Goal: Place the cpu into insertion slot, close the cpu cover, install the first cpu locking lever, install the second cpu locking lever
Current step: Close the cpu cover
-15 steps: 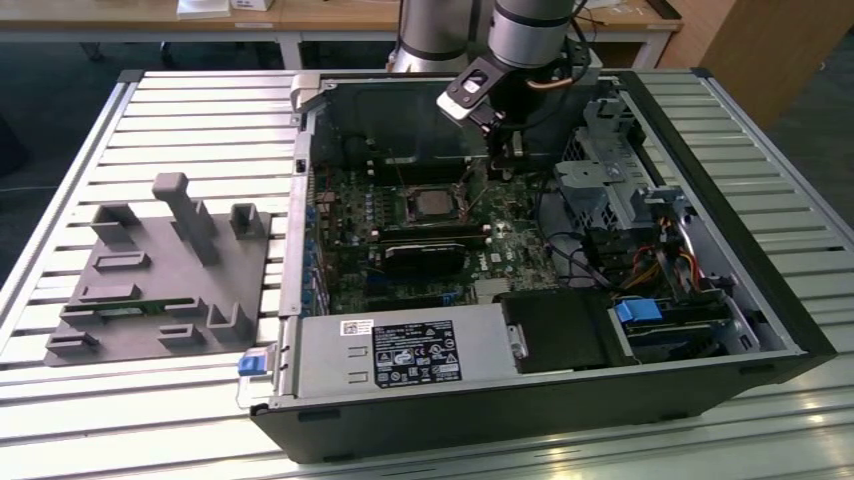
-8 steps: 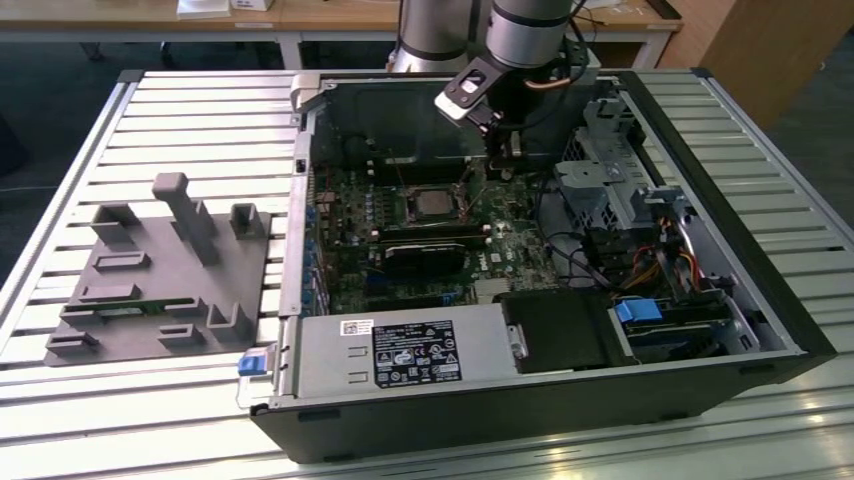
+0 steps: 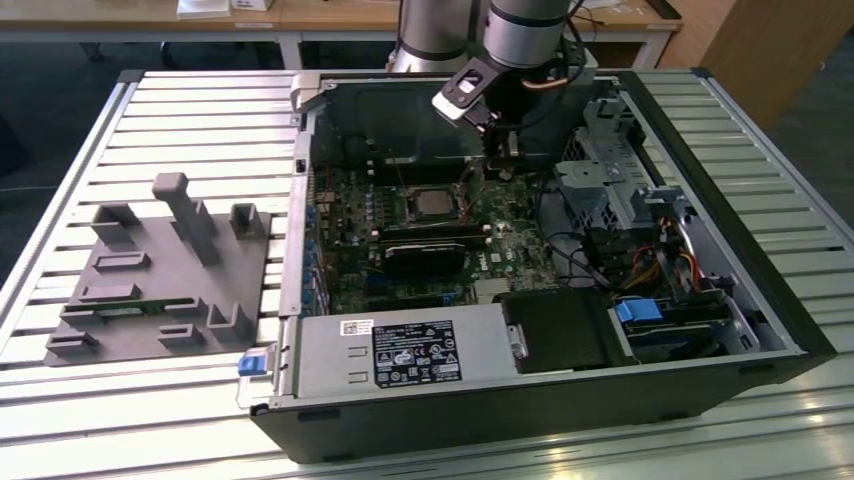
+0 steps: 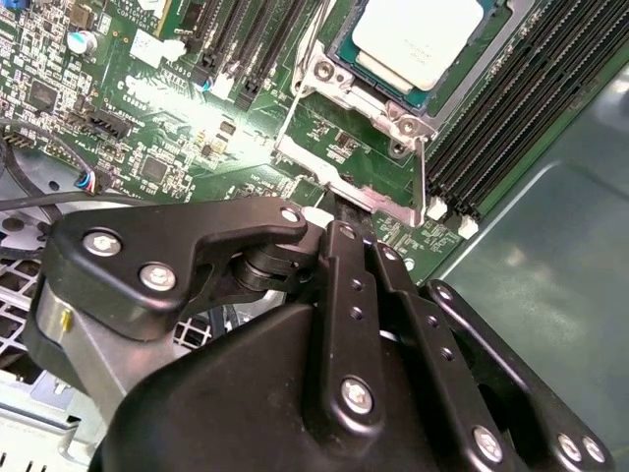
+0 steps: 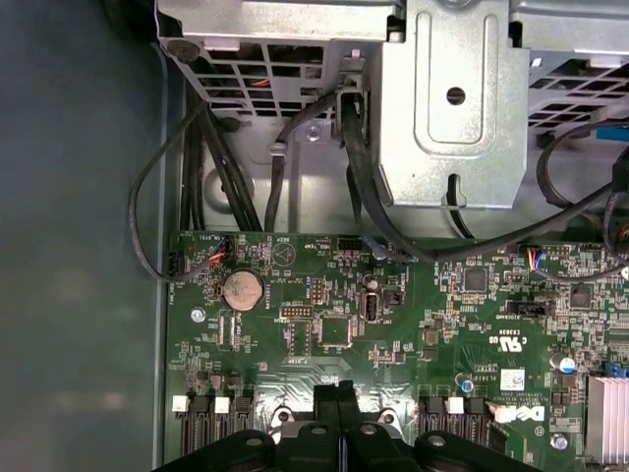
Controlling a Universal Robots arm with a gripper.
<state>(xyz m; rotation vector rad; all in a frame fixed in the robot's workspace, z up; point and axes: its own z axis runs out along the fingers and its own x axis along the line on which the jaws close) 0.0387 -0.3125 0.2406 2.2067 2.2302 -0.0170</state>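
Black linkage of our pincer [image 4: 341,218] crowds the second wrist view. Its two fingers look drawn together, and we see nothing between them. The tips sit right at the free edge of the cpu cover [image 4: 314,167], though we cannot tell whether they touch it. That silvery frame appears swung open, away from the socket, and green motherboard [image 5: 413,324] shows through its window.

Beyond it the cpu [image 4: 418,39] lies flat in the insertion slot [image 4: 488,54] with its dull metal top facing up, between banks of long memory slots [image 4: 511,128]. We judge the placing step done and the cover-closing step in hand. One thin locking lever [image 4: 424,172] beside the frame looks unlatched.

In the exterior view the pincer [image 3: 505,150] reaches down into the open computer case [image 3: 747,300], which lies on the slatted surface [image 3: 200,110], just beside the socket on that view's right.

Closing the cover would call for a gentle, steady push on the free edge. The frame must hinge down squarely around the chip without scraping it or snagging the lever.
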